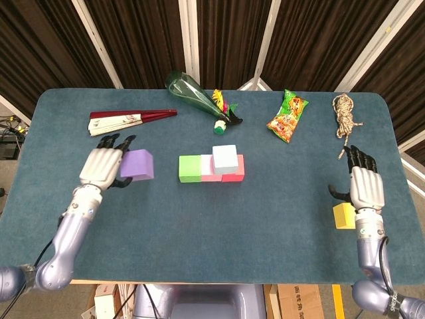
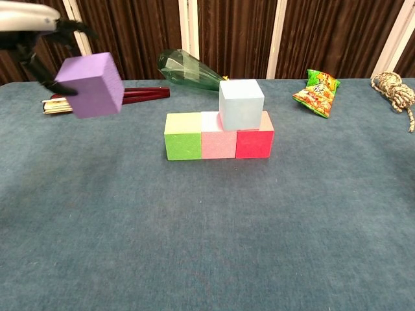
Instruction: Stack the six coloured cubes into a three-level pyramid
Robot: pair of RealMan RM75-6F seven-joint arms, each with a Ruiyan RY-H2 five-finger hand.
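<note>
Blue table (image 1: 199,219). Mid-table: row of green cube (image 2: 182,136), pink cube (image 2: 218,138), red cube (image 2: 255,138); pale blue cube (image 2: 240,103) atop the pink–red joint. Left side: left hand (image 1: 103,165) clamped on purple cube (image 2: 91,85), lifted clear. Near right edge: right hand (image 1: 364,185), fingers apart, beside yellow cube (image 1: 343,216).

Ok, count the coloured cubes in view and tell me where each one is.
6. Green cube, pink cube and red cube form the base row; light blue cube sits on top; purple cube is held by the left hand; yellow cube lies by the right hand.
</note>
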